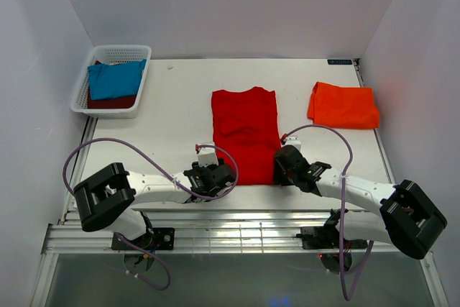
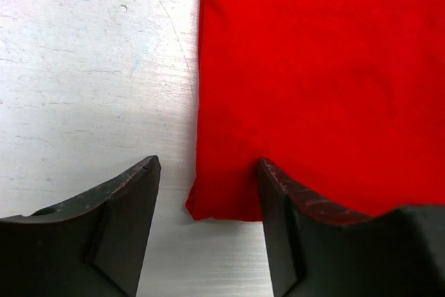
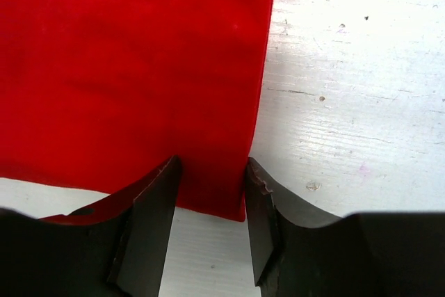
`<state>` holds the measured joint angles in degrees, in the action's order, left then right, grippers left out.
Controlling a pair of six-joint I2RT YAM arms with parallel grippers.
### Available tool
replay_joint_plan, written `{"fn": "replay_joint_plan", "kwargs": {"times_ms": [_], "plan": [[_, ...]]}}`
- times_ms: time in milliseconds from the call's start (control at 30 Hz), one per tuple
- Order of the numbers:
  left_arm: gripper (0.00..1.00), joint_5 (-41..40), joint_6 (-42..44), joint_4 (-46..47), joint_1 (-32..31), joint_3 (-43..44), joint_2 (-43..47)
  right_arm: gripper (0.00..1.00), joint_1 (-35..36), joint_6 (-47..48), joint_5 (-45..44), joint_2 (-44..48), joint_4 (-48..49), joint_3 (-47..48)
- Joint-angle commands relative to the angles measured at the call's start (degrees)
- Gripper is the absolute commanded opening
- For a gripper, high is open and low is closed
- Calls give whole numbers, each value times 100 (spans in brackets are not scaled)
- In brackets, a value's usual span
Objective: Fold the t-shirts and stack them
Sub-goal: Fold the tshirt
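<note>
A bright red t-shirt [image 1: 244,131], folded into a long strip, lies flat in the middle of the table with its hem toward the arms. My left gripper [image 1: 223,175] is at the shirt's near left corner. In the left wrist view it [image 2: 208,165] stands open, the red corner [image 2: 222,196] lying between the fingers and one finger resting over the cloth. My right gripper [image 1: 282,165] is at the near right corner. Its jaws [image 3: 212,163] are open and narrower, straddling the red cloth [image 3: 125,67] without pinching it. An orange-red t-shirt [image 1: 343,106] lies folded at the back right.
A white mesh basket [image 1: 80,90] stands at the back left, holding a teal-blue shirt [image 1: 115,79] on top of a dark maroon one [image 1: 111,102]. Walls close in on three sides. A metal rail [image 1: 237,239] runs along the near edge.
</note>
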<state>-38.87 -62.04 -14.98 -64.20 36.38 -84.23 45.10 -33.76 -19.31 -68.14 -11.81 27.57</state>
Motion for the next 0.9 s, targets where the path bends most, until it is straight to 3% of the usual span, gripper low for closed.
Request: {"fn": "replay_joint_plan", "kwargs": {"times_ms": [0, 100, 200, 233, 267, 333, 633, 867], "plan": [[66, 855, -265, -110, -4, 0, -208, 47, 78, -166, 129, 38, -14, -120], [58, 908, -256, -101, -22, 18, -287, 40, 113, -193, 121, 2, 4, -138], [40, 995, -177, 30, -48, 9, -314, 30, 130, -201, 121, -59, 4, -156], [32, 1022, -133, 100, -57, -17, -322, 21, 139, -193, 103, -59, 4, -156], [13, 1057, -81, 223, -66, -60, -323, 16, 148, -210, 94, -77, -5, -164], [0, 1013, -71, 215, -101, -70, -331, 8, 166, -236, 68, -94, -58, -156], [0, -347, -177, -1014, -189, 466, 292, 8, 517, -325, -458, 398, -724, 572], [0, -384, 17, -1191, -303, 730, 925, 8, 833, -306, -767, 442, -1463, 1479]]}}
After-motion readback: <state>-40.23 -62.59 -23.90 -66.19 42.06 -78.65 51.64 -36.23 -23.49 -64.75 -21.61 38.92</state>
